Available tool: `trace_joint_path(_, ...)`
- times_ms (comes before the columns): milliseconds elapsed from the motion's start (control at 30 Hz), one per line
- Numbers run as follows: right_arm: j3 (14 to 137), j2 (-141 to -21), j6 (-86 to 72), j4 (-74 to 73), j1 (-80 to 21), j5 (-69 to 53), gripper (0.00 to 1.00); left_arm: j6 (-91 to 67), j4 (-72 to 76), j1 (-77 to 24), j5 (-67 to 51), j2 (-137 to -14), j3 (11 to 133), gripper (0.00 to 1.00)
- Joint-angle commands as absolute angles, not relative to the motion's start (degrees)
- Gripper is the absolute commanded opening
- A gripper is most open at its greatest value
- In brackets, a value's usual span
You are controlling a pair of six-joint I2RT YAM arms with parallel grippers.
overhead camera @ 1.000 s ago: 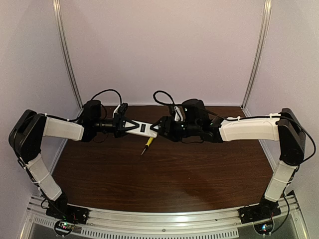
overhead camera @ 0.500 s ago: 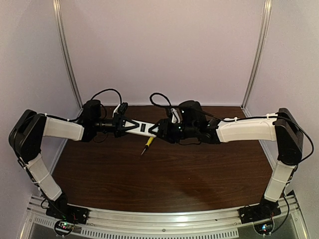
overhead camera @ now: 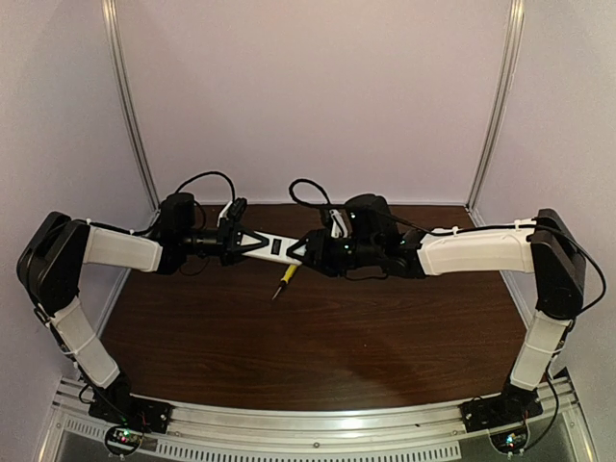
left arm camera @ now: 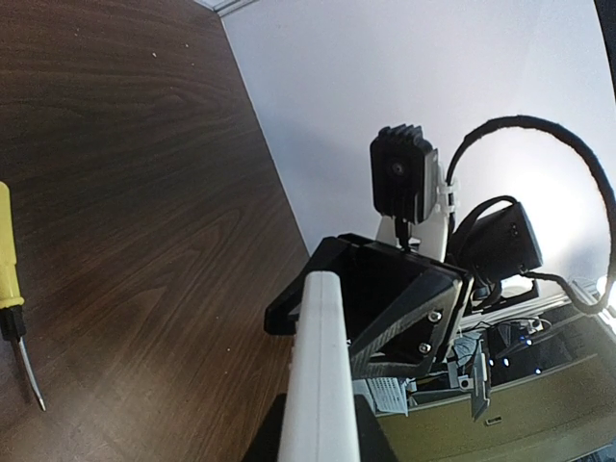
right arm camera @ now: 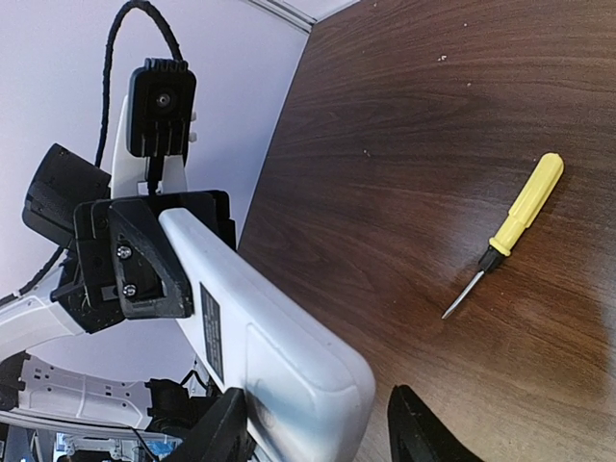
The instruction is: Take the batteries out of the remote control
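Over the far half of the table (overhead camera: pixel 318 346), toward twelve o'clock in the top view, a drop looks like the main risk. The left gripper (overhead camera: pixel 234 243) is clamped narrow on the nine o'clock end of the remote control (overhead camera: pixel 274 245), holding it in the air. The right gripper (overhead camera: pixel 313 248) straddles the three o'clock end about half-wide, with a gap beside one finger. If it closes off-centre, it could twist the remote free. The screwdriver (overhead camera: pixel 285 276) lies on the wood at the remote's five o'clock. The batteries are not visible.
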State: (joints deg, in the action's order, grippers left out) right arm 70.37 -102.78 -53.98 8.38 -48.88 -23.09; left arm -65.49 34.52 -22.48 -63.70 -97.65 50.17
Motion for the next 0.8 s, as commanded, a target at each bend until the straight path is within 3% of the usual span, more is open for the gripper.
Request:
trace_joint_path(0,71.37,-102.84,-53.35,7.07,-48.54,-21.68,0.51,-65.82,38.41,-22.24,-65.57,-96.67,50.89,0.00)
trace_joint_path(767,69.97,-102.73,-55.74,10.76,-47.10,-24.71,0.54,-65.61,38.34,-22.24,-65.54,-96.55,50.80,0.00)
